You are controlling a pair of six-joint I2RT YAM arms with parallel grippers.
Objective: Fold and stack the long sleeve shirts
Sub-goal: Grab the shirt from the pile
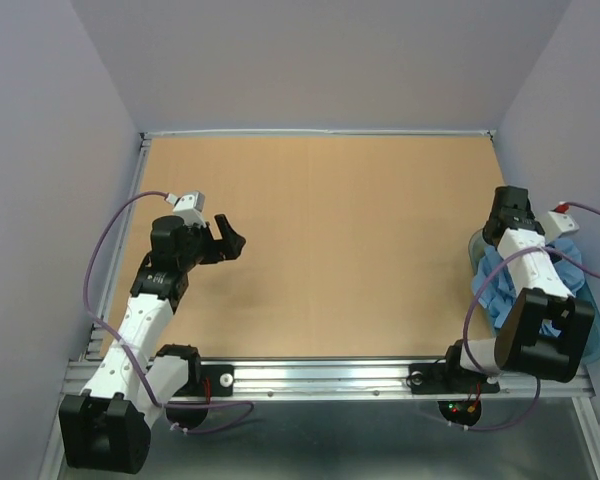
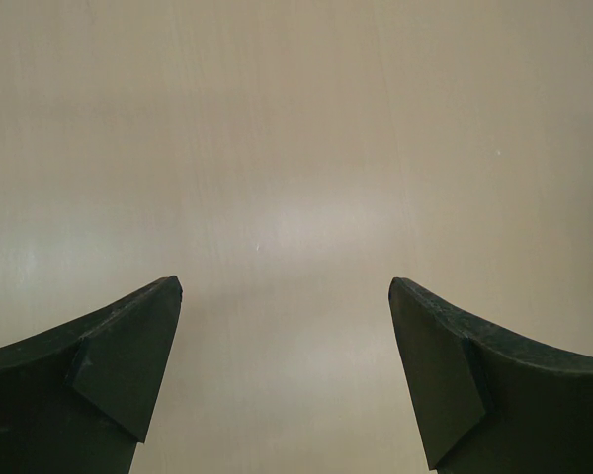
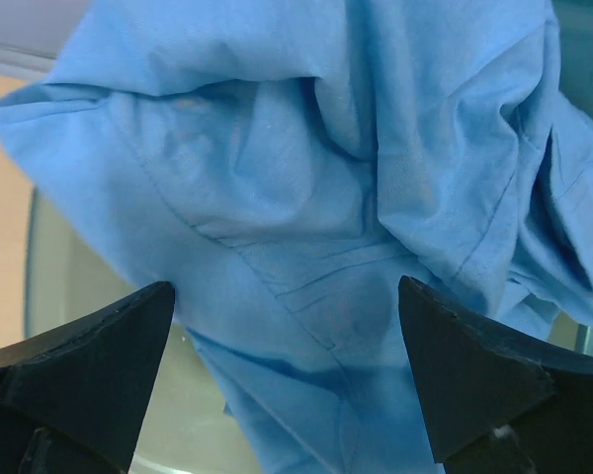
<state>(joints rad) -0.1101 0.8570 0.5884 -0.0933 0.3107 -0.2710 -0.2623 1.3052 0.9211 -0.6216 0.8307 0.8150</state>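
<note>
**A:** Long sleeve shirts (image 1: 502, 290), where are they?

**B:** Crumpled in one light blue heap inside the tub (image 1: 593, 335). Some of the cloth spills over the tub's rim on the side that faces my other arm. I see thin woven cloth with seams and deep creases, but I cannot tell how many shirts make up the heap.

**A:** And the gripper nearest it?

**B:** My right gripper (image 3: 287, 286) hangs directly above the tub, pointing down at the heap. Its jaws are spread wide and grasp nothing. From the wrist, the two dark fingers (image 3: 99, 355) frame a creased blue fold, with a strip of the tub's translucent teal wall showing beside the cloth. I cannot tell whether the tips touch the cloth.

**A:** The other one?

**B:** My left gripper (image 1: 230, 236) is well apart from the tub, across the whole width of the table (image 1: 360, 250). Its jaws are also released and wide, with nothing in them. Between those fingers I see only bare, pale wood-coloured surface.

**A:** Anything between that gripper and the tub?

**B:** Only tabletop.
</note>
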